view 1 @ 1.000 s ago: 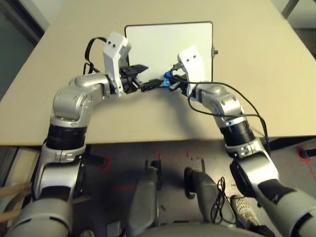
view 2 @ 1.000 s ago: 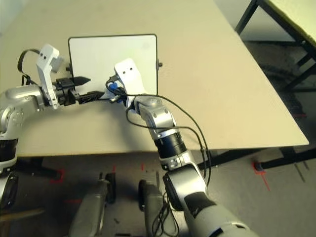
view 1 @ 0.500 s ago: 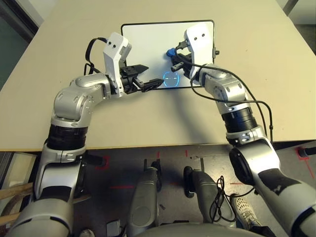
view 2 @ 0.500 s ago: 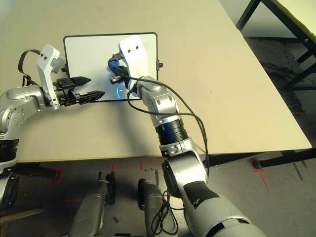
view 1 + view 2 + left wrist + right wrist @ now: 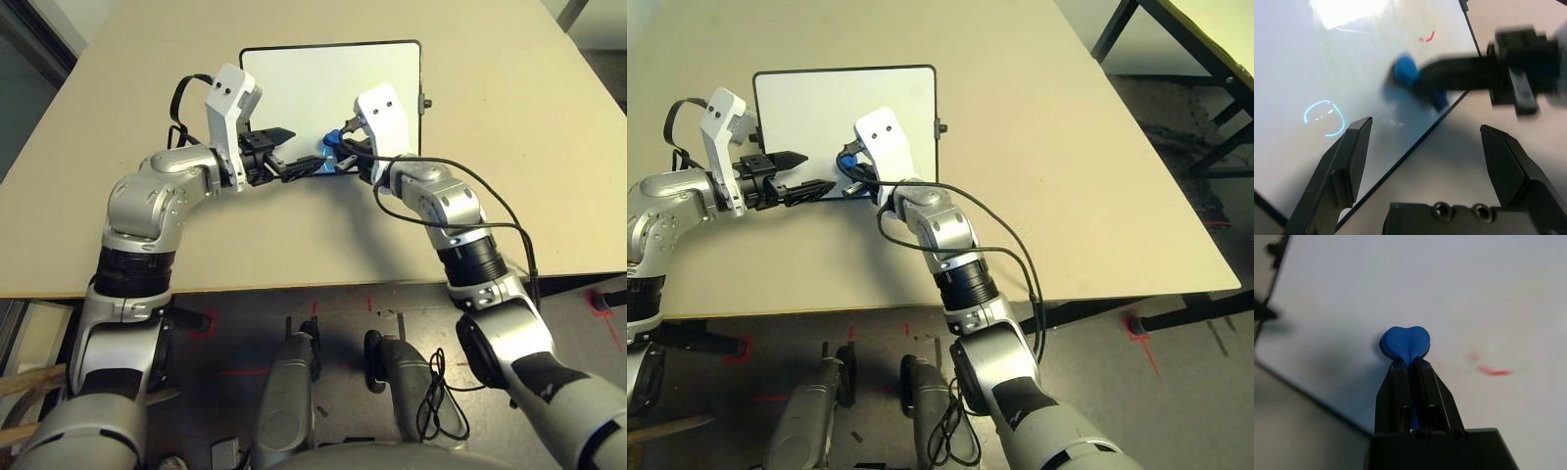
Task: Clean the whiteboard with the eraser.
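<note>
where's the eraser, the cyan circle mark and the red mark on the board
eraser (image 5: 1404, 341), right wrist view, its rounded blue end
cyan circle mark (image 5: 1325, 118), left wrist view, inside the ring
red mark (image 5: 1493, 372), right wrist view, middle of the streak

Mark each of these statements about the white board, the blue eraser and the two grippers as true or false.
1. The right gripper is shut on the small bright blue eraser. True.
2. The left gripper holds the eraser. False: its fingers are open and empty.
3. A cyan circle mark is on the large white black-framed whiteboard. True.
4. The eraser lies loose on the beige table. False: it is over the whiteboard near its edge.
5. A red mark is on the whiteboard. True.
</note>
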You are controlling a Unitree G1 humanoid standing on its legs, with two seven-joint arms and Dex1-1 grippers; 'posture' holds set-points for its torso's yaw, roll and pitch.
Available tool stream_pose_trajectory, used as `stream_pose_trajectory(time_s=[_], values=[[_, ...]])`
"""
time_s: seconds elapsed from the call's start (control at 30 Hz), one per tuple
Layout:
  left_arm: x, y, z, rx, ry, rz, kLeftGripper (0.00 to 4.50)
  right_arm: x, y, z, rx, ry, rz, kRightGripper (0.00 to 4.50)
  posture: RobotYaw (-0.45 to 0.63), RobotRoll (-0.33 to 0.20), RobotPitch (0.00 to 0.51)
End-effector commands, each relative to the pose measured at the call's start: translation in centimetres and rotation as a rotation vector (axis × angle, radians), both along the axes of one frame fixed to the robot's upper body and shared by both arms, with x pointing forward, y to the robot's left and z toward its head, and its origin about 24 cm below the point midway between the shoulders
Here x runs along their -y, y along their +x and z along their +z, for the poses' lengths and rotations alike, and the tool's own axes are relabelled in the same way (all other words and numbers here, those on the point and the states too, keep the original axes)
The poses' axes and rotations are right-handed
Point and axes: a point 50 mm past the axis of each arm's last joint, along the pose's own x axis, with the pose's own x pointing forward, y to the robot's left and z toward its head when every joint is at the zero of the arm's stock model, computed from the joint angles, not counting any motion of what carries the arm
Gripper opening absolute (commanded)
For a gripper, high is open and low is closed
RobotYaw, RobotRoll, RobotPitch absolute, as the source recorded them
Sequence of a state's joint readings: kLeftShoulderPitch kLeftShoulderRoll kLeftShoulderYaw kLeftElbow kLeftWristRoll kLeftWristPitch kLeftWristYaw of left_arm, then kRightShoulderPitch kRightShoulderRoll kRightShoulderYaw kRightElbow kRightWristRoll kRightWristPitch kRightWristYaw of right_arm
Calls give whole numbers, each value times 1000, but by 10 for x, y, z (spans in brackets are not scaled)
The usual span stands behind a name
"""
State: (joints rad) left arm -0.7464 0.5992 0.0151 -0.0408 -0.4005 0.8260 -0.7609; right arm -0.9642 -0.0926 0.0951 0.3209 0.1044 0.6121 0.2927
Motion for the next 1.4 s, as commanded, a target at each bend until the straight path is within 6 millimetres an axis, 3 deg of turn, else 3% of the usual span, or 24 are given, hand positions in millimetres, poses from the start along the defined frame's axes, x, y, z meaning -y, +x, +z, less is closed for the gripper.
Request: stream_pose_trajectory(time_s=[0.03,0.2,0.37,0.57,0.9,1.2,1.4], values=[[1,0,-3,-11,5,-10,4500,10,5,-17,-65,-23,-65,1,75,0,269],[1,-1,-3,-12,5,-11,4500,9,-2,-30,-102,-47,-51,1,75,0,271],[2,0,-4,-16,3,-13,4500,26,3,-29,-91,-37,-133,1,73,0,274],[4,0,-5,-18,0,-19,4500,22,-7,-41,-133,-56,-98,1,62,0,277],[5,0,-6,-21,-4,-21,4500,57,18,-14,-56,-33,-249,1,58,0,279],[5,0,-7,-24,-5,-21,4500,32,4,-29,-105,-37,-153,1,60,0,284],[5,0,-9,-28,-6,-21,4500,20,-5,-26,-103,-42,-86,1,61,0,289]])
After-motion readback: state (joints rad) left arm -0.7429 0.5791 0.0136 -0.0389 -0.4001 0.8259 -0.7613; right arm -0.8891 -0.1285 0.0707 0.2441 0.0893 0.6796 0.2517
